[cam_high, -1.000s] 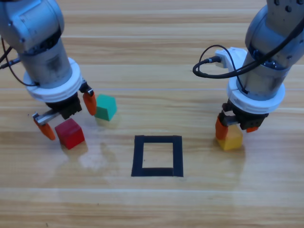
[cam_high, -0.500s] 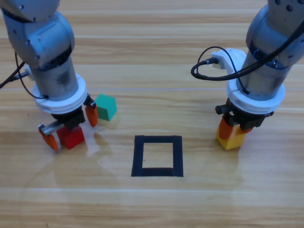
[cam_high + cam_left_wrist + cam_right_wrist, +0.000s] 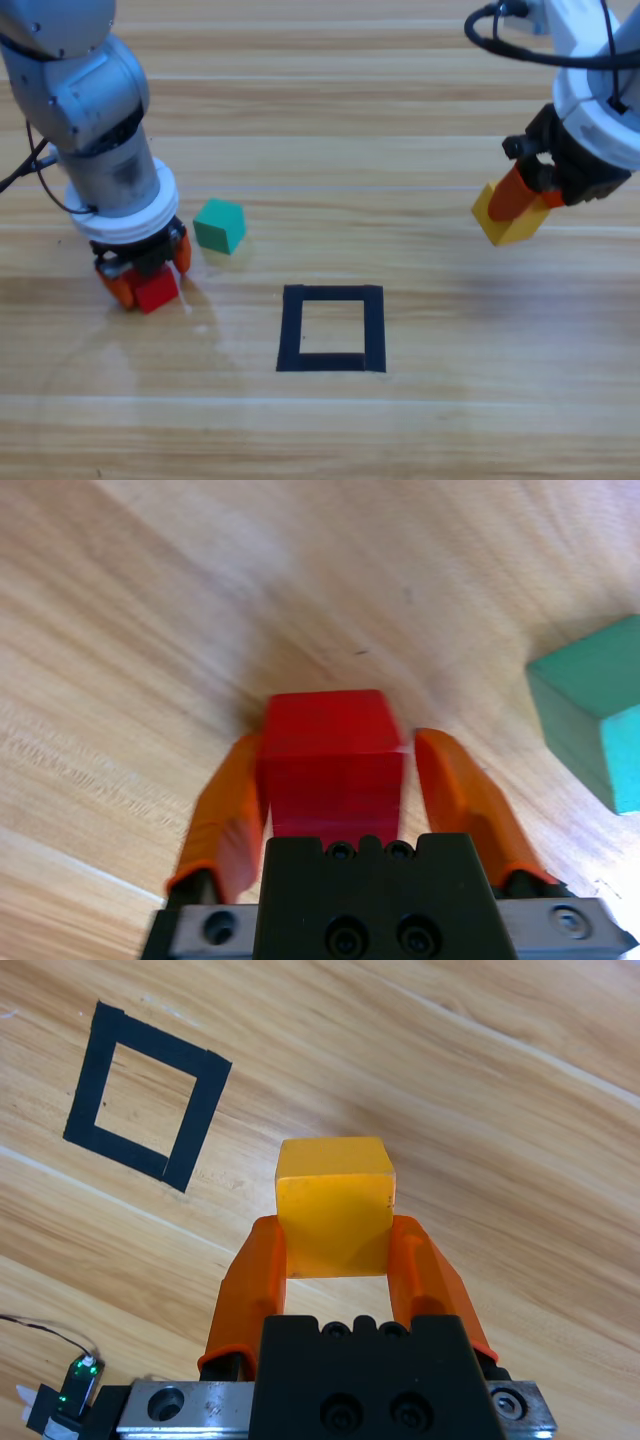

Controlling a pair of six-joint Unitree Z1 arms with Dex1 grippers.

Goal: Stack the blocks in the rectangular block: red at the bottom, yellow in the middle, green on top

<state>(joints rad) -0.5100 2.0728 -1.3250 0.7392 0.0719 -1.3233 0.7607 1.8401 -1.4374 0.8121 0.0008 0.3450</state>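
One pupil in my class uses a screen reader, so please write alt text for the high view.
Seen from above, the right tool holds the yellow cube off a wooden table, while the left tool straddles the red cube. A green cube sits nearby; the black tape square holds nothing.

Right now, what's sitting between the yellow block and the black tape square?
Nothing: in the high view, only bare wood lies between the yellow block, held up in the right claw, and the black tape square.
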